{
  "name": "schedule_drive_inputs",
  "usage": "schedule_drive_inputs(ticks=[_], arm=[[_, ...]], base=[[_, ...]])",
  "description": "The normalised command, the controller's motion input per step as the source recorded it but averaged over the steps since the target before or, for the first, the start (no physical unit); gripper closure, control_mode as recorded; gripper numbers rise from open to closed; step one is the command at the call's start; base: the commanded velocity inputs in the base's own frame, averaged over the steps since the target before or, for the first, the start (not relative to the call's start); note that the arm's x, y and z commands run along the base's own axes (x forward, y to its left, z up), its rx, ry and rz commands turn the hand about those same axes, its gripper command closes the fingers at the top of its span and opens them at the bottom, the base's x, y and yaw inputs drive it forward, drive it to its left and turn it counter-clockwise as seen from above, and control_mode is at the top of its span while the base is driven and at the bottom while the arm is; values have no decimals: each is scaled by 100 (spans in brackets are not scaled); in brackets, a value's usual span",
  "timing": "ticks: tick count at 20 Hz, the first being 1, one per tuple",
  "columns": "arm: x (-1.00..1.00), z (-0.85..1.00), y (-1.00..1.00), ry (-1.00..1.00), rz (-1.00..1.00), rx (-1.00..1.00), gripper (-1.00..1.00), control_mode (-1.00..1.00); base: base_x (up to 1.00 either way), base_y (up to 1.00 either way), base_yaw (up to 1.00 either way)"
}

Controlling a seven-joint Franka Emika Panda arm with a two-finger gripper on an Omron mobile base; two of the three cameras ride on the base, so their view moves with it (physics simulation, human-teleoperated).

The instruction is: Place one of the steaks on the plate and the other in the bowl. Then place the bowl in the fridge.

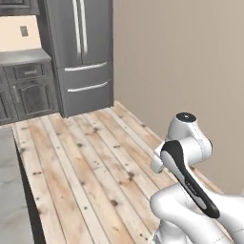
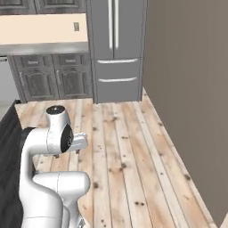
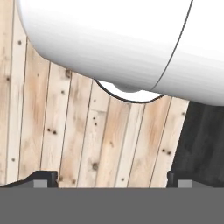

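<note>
The fridge (image 1: 81, 52) (image 2: 116, 49) stands at the far end of the wooden floor, tall and grey, with both doors and both lower drawers shut. My arm is folded up close over the base, far short of the fridge. In the hand view my gripper (image 3: 111, 178) points down at the floor planks, open, its two dark fingertips (image 3: 43, 177) far apart with nothing between them. The steaks, the plate and the bowl are out of view.
Dark grey cabinets (image 1: 28, 90) (image 2: 49, 80) under a grey counter stand left of the fridge. A beige wall (image 1: 190, 71) (image 2: 191, 89) runs along the right. A counter block (image 1: 9, 190) (image 2: 6, 156) borders my left. Plank floor (image 1: 86, 157) stretches ahead to the fridge.
</note>
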Motion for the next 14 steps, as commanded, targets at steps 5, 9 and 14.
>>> schedule_drive_inputs(ticks=[5, 9, 14], arm=[[0, 0, 0, 0, 0, 0, -100, 100], [0, 0, 0, 0, 0, 0, -100, 100], [0, 0, 0, 0, 0, 0, -100, 100]], base=[[99, 0, 0], [98, 0, 0], [89, -5, 0]])
